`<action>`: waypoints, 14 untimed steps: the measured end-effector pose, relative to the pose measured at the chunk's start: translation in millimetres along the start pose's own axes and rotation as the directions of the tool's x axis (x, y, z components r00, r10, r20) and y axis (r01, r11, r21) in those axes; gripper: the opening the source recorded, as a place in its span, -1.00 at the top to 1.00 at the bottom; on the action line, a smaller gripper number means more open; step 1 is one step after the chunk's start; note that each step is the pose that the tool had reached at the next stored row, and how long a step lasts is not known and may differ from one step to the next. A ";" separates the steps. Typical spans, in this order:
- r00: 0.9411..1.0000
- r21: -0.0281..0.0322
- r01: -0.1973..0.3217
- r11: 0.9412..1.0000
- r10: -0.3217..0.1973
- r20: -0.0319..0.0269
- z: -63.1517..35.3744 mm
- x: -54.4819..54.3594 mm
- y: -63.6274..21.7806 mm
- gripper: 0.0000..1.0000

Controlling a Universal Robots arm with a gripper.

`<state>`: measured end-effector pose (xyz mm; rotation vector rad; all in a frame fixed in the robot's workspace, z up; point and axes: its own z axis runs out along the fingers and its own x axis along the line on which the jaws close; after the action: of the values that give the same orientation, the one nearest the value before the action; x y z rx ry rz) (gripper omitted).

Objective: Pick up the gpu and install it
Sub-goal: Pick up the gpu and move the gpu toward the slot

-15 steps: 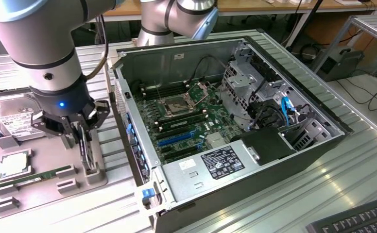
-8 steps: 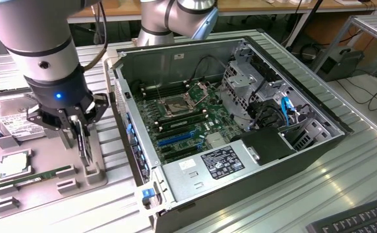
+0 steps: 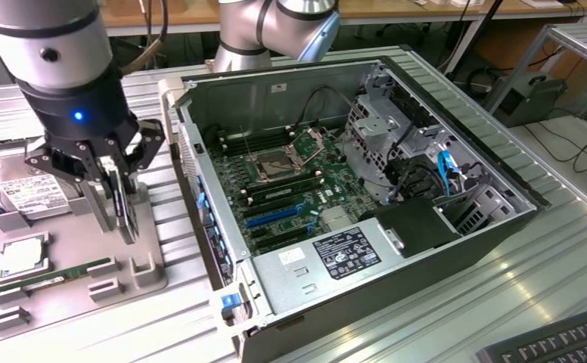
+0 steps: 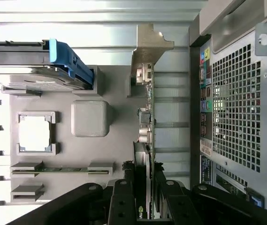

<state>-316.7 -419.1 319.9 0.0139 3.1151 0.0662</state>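
Exterior view: an open computer case lies on its side on a ribbed metal table, with its motherboard exposed. To the exterior view's left of the case, the robot arm reaches down over a grey parts tray.

The gripper has its jaws closed narrowly on the gpu, which it holds on edge over the side of the tray nearest the case. Whether the card's lower edge touches the tray cannot be told.

In the wrist view the fingers pinch the gpu from both faces. Its silver end bracket points away from the gripper, beside the case's perforated rear panel.

Also on the tray are a labelled hard drive at the far end, a CPU in a square recess, and a green RAM stick nearest the camera.
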 end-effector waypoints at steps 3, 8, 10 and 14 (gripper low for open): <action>1.000 -0.004 0.010 1.000 -0.010 0.000 -13.5 -1.1 0.4 0.47; 1.000 -0.014 0.023 1.000 -0.023 -0.001 -36.5 -7.2 0.3 0.47; 1.000 -0.022 0.027 0.999 -0.027 -0.001 -48.3 -12.5 -0.3 0.47; 0.999 -0.047 0.035 0.998 -0.035 -0.001 -71.8 -25.9 -2.5 0.47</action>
<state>-292.7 -424.8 392.2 -0.0417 3.1130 0.1380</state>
